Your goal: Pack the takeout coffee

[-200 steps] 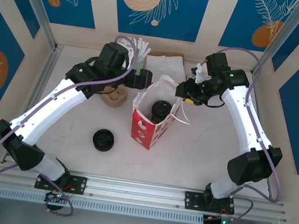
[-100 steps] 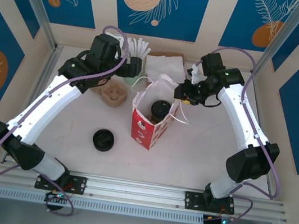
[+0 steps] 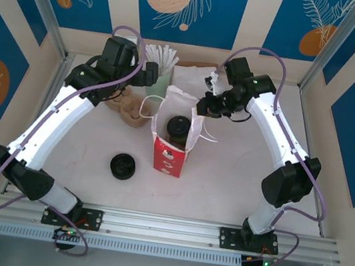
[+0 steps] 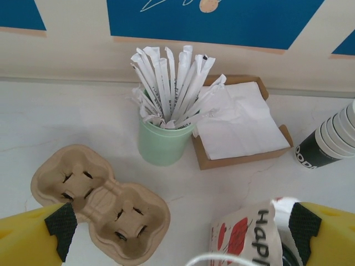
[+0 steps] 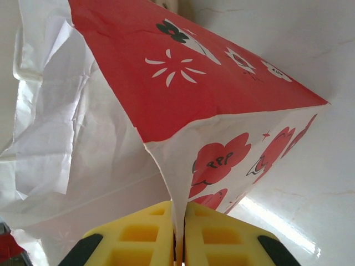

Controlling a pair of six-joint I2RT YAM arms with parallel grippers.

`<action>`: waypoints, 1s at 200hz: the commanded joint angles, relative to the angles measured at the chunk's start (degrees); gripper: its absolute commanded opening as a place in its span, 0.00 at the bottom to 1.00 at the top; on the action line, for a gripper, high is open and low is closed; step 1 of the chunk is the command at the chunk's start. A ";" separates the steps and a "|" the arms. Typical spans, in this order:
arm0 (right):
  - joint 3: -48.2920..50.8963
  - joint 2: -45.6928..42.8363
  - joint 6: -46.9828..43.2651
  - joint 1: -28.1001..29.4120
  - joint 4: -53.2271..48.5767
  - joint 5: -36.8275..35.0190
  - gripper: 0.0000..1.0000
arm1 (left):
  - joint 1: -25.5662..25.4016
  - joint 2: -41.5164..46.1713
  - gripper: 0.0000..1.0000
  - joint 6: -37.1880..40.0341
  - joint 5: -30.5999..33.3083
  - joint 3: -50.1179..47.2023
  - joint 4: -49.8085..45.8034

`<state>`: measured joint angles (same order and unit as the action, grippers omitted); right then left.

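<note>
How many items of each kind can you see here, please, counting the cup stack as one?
Paper bag: 1
Lidded coffee: 1
Loose black lid: 1
Cup carrier: 1
Straw holder: 1
Napkin tray: 1
Cup stack: 1
Total: 7

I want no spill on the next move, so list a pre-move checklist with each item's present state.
1. Takeout coffee inside the paper bag: ok.
2. Bag upright on the table: ok.
3. Right end effector shut on the bag's rim: ok.
4. Left end effector open, holding nothing: ok.
5. Loose black lid apart from the bag: ok.
</note>
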<state>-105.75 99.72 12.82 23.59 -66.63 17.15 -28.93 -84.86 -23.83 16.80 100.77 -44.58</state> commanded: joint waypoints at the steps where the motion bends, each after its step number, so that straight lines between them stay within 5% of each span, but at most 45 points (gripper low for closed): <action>1: -0.62 -0.31 -1.88 1.47 0.92 3.57 0.13 | 0.98 -0.08 0.99 -0.98 0.78 0.63 -0.60; 58: -1.56 1.26 1.06 2.42 2.50 6.44 0.18 | 1.40 -2.59 0.99 -1.33 -0.51 2.78 -1.26; 89: -2.53 2.48 1.47 2.51 2.68 6.80 0.28 | 1.47 -3.02 0.99 -1.20 -1.50 2.76 -0.82; 162: -19.07 7.93 -0.39 -1.02 -5.64 4.94 0.44 | 1.96 -5.01 0.99 0.73 -0.15 5.57 -0.05; 200: -21.15 5.59 -1.58 -2.52 -4.17 3.95 0.46 | 2.08 -3.79 0.99 3.07 3.76 0.99 8.34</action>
<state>-125.19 107.26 12.75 21.78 -69.32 21.21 -27.86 -89.43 -22.68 16.93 103.70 -42.26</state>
